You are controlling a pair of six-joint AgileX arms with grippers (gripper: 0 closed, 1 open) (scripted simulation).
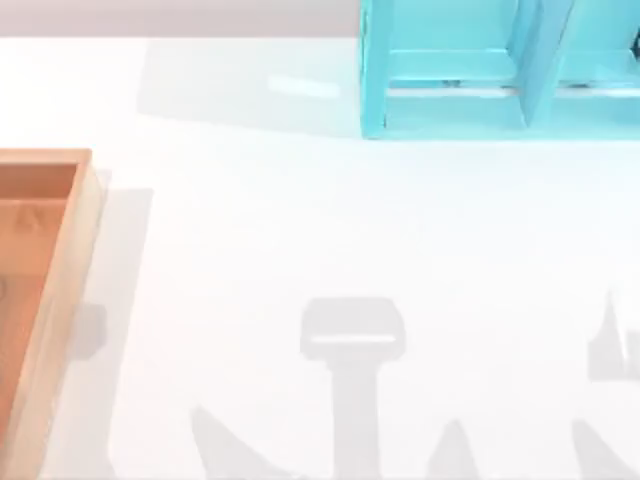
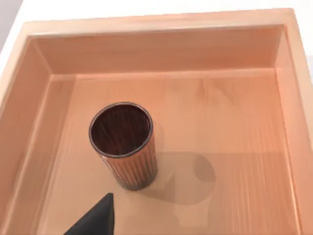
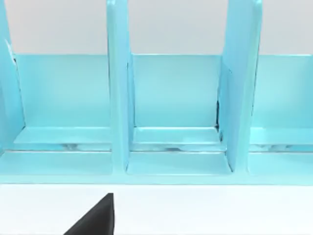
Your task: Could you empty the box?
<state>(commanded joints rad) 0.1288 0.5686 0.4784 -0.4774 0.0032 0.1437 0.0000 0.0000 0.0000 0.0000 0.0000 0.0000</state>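
The box (image 1: 62, 300) is seen at the left edge of the top view, cut off by the frame, with its pale wall running from the upper left down toward the lower left and its orange-brown floor inside. The white table (image 1: 300, 240) takes up the middle of that frame. A turquoise shelf (image 1: 450, 100) is placed at the upper right of the top view, its upright dividers facing the table. Grey shadows of the arms are cast on the table along the lower edge of the frame.

In the left wrist view the box (image 2: 161, 49) is looked into from above, all but the near wall being partly in frame. A dark brown ribbed cup (image 2: 124, 147) is stood upright on the floor of the box, left of centre in the frame, open end up, apart from every wall. Its shadow is thrown onto the floor to the right of it. A dark fingertip of the left gripper (image 2: 98, 218) is seen at the lower edge of the frame, just below the cup; whether its jaws are released or clenched cannot be told.

In the right wrist view the shelf (image 3: 176, 98) is faced across the upper frame, with three compartments divided by two uprights. A dark fingertip of the right gripper (image 3: 98, 218) is seen at the lower left over the table (image 3: 220, 210); the state of its jaws cannot be told.
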